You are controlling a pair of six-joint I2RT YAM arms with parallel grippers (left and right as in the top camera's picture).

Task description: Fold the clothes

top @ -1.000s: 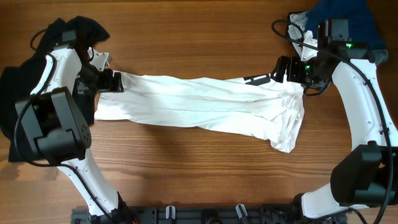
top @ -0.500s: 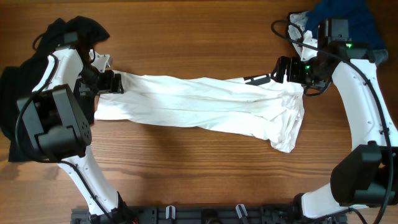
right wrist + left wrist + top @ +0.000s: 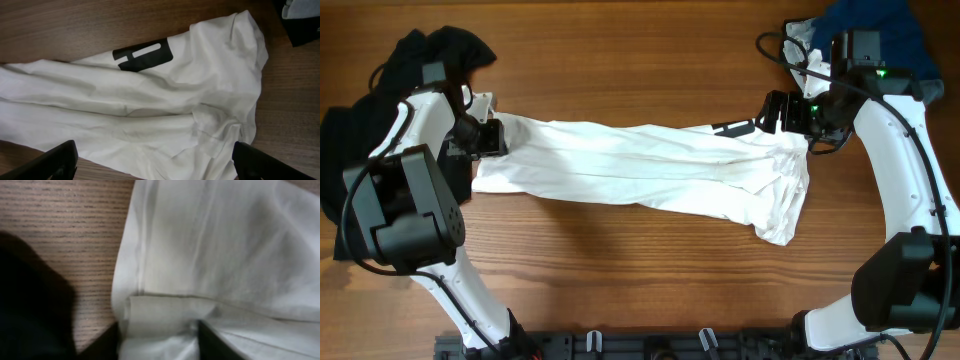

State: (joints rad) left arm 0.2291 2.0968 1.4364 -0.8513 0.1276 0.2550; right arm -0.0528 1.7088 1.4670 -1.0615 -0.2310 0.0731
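Cloth at the left hem of the white shirt (image 3: pixel 640 170) sits between the closing fingers of the left end effector (image 3: pixel 157 342). The right end effector (image 3: pixel 775 108) hangs spread wide over the shirt's right end, holding nothing. The shirt lies as a long rumpled strip across the tabletop (image 3: pixel 640 60), apparently folded lengthwise, with the crosswise folds still to do. A black garment (image 3: pixel 345 160) at the left edge and a navy one (image 3: pixel 875 25) in the far-right corner look unfolded. Compared with a second ago, the left end effector has narrowed and edged lower; the right is unchanged.

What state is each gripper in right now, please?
Left gripper: closing on the shirt.
Right gripper: open, holding nothing.
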